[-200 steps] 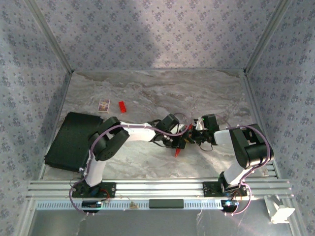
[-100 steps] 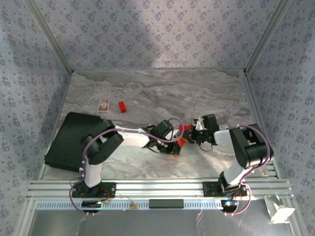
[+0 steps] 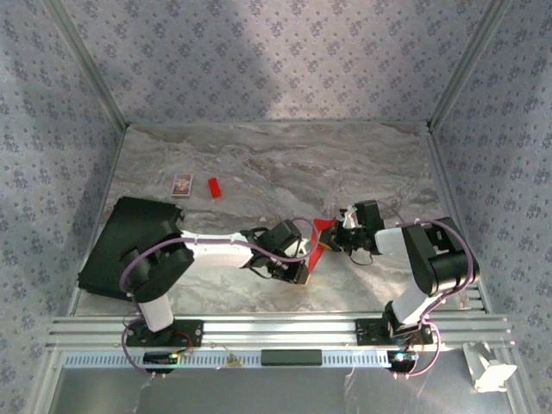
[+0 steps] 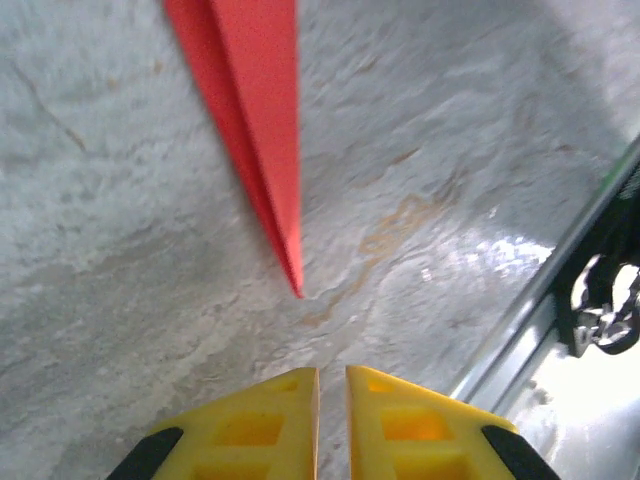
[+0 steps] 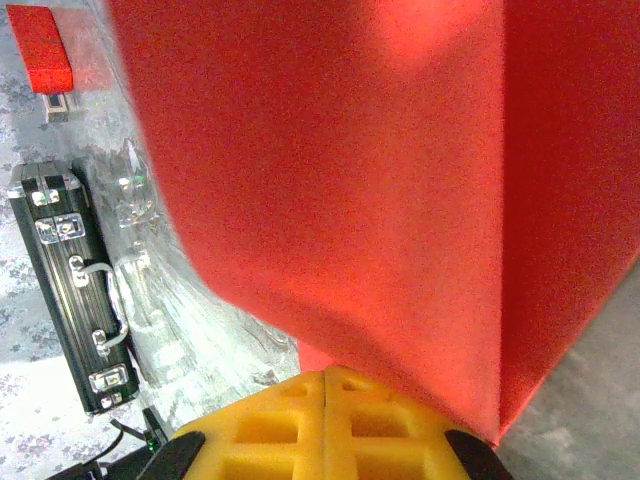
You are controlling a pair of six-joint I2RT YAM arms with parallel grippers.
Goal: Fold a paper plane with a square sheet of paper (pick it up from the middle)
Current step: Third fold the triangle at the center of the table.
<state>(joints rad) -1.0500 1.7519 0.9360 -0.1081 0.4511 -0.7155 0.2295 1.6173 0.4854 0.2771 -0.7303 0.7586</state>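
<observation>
1. Paper plane (image 3: 321,235): well right of black case (image 3: 129,246), nose down.
2. R gripper (image 5: 325,372) clamps its wide end; weak pinch = slip.
3. L gripper (image 4: 332,372), btwn case & plane: nearly closed, empty. If you push fwd, the nose crumples.

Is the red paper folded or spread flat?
Folded: the paper plane narrows to a sharp point with layered creased edges, pinched in the right gripper.

Loose items, left side of the tabletop.
Grey marbled tabletop (image 3: 285,164). A black rectangular hard case with metal latches (image 3: 129,246) lies flat at the left edge. Beyond it, a small patterned card (image 3: 181,185) and a tiny red rectangular block (image 3: 214,187) sit near each other, not touching. Floral-patterned walls (image 3: 259,60) stand on three sides.
</observation>
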